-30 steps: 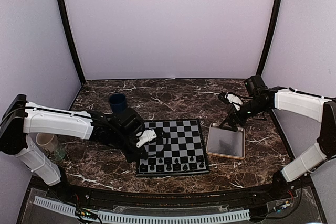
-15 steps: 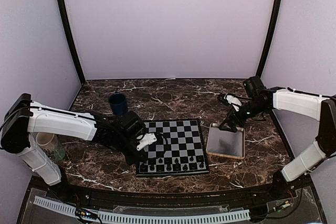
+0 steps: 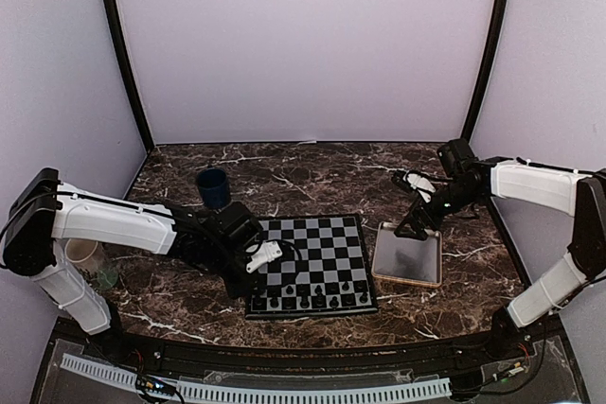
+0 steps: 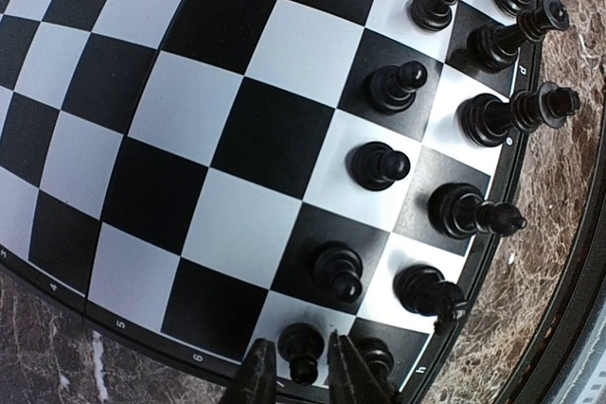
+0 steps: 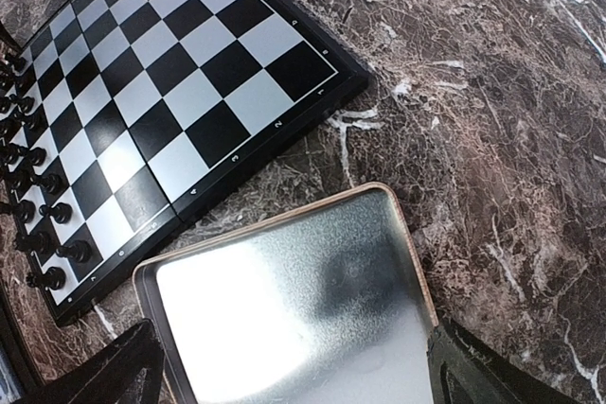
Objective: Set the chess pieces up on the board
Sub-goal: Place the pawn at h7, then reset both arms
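The board [image 3: 327,238] lies mid-table, and the chess pieces [image 3: 312,300] stand in two rows along its near edge. In the left wrist view a black pawn [image 4: 301,352] stands on a pale square near the board's [image 4: 189,120] corner. My left gripper [image 4: 301,374] straddles it, slightly open, with a thin gap on each side of the pawn. From above, the left gripper [image 3: 256,283] is low over the board's near left corner. My right gripper [image 5: 294,376] hangs wide open and empty over the tan-rimmed tray [image 5: 275,219].
The metal tray [image 3: 412,262] lies just right of the board with nothing in it. A dark blue cup [image 3: 213,186] stands behind the left arm. A pale cup [image 3: 85,257] sits at the far left by the left arm's base.
My left gripper has sunk a little toward the board's near left corner, and its jaws have eased off the pawn. The right gripper has stayed over the tray.
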Motion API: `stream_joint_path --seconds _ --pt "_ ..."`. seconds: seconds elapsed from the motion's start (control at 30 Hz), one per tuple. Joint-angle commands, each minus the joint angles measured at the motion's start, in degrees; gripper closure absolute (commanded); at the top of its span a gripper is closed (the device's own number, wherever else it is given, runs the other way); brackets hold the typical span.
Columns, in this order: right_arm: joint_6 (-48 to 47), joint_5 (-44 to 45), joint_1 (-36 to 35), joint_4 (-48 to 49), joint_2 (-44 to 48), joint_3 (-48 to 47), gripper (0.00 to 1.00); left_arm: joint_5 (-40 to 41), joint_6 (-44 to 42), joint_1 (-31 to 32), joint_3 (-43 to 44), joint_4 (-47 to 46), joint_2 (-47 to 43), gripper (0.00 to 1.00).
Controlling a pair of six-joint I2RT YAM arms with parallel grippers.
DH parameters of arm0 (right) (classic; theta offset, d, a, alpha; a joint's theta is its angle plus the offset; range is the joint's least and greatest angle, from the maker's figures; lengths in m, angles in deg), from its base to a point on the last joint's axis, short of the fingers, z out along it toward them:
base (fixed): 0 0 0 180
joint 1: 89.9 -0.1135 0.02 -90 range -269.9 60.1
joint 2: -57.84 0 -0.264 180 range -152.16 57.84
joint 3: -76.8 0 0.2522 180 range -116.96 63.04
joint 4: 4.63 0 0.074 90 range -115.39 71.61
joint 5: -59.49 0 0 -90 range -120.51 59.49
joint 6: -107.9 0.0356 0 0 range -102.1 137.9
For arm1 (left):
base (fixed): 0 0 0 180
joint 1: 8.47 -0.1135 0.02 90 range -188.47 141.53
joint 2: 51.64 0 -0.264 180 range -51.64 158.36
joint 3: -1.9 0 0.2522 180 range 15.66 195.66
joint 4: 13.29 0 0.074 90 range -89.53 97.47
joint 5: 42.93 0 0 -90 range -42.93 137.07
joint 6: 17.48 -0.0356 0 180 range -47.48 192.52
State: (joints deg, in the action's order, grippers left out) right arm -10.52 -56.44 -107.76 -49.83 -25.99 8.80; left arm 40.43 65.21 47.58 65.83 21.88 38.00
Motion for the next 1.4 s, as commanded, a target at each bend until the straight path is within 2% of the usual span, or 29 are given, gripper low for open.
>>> stream_joint_path --seconds 0.0,0.17,0.33,0.5,0.63,0.7,0.73,0.8,0.9,1.03,1.13,1.23,1.3,1.37 --pt "0.59 -1.04 -0.02 -0.27 1.48 -2.33 0.03 0.68 0.19 0.2 -0.44 0.88 -2.48 0.77" --pt "2.71 -0.49 0.26 -1.53 5.28 -5.42 0.03 3.51 -0.22 0.11 0.59 2.35 -5.5 0.75" --pt "5.15 2.44 0.24 3.11 11.79 -3.86 0.03 6.16 -0.85 -0.51 1.28 0.96 -9.53 0.74" --pt "6.32 7.44 0.46 -0.33 12.91 -9.9 0.03 14.77 -0.54 -2.53 2.77 -4.88 -13.35 0.72" --pt "11.82 18.67 0.51 3.22 13.23 -14.22 0.03 18.18 -0.03 -6.0 4.8 -11.44 -15.78 0.59" --pt "19.47 27.04 1.38 7.74 13.0 -14.47 0.03 19.97 0.33 -7.31 7.39 -13.37 -15.34 0.48" --pt "22.11 28.12 3.08 8.75 13.14 -14.48 0.03 21.78 0.75 -7.63 8.79 -13.83 -14.85 0.41" --pt "24.77 22.41 7.01 9.88 14.05 -14.16 0.03 26.89 4.64 -7.93 12.56 -12.89 -12.97 0.26" --pt "26.79 16.75 9.56 12.76 17.2 -13.29 0.03 29.67 7.55 -7.98 18.12 -10.41 -10.07 0.02" --pt "29.17 17.35 9.61 11.16 18.56 -17.69 0.03 39.3 9.28 -8.13 18.62 -14.39 -9.92 0.01" --pt "29.22 18.97 9.6 12.19 19.47 -17.75 0.02 39.4 9.36 -8.72 15.5 -18.18 -12.81 0.01" --pt "29.82 20.13 9.68 13.77 19.95 -14.66 0.03 35.92 11.03 -11.45 12.27 -20.44 -14.58 0.01" --pt "30.81 18.83 10.73 16.86 20.62 -10.3 0.03 34.44 13.02 -13.48 11.83 -18.86 -15.16 0.01" --pt "31.71 15.51 13.54 17.98 21.12 -7.91 0.03 36.1 11.41 -13.64 10.51 -19.53 -16.08 0.01"
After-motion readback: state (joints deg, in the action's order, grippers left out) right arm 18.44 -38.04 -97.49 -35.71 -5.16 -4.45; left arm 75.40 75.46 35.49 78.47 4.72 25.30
